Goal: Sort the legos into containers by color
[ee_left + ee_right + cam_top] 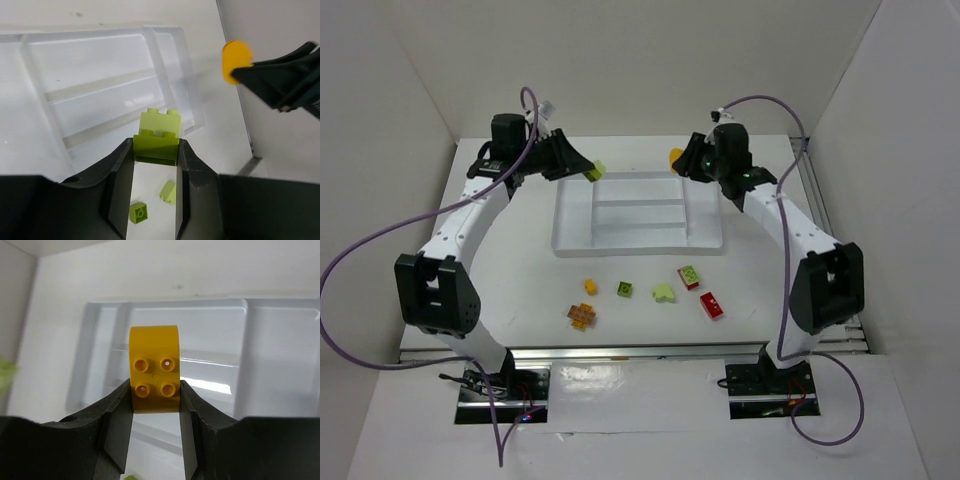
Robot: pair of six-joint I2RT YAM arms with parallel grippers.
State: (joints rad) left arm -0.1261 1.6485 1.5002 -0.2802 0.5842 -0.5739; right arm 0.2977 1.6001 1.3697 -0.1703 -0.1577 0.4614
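Observation:
My left gripper [587, 172] hangs over the far left corner of the white tray [640, 249], shut on a pale green lego [597, 171]. In the left wrist view that lego [159, 137] is pinched between the fingertips above the tray's edge [65, 145]. My right gripper [683, 161] is at the tray's far right corner, shut on a yellow lego [675, 156]. The right wrist view shows the yellow lego [154, 367], studs toward the camera, above the tray's compartments [165, 304]. No legos show inside the tray.
On the table in front of the tray lie a small orange brick [589, 286], an orange-brown cluster [582, 315], a green brick [624, 289], a pale green one [664, 293], a red-and-green one [689, 277] and a red one [711, 305]. White walls enclose the table.

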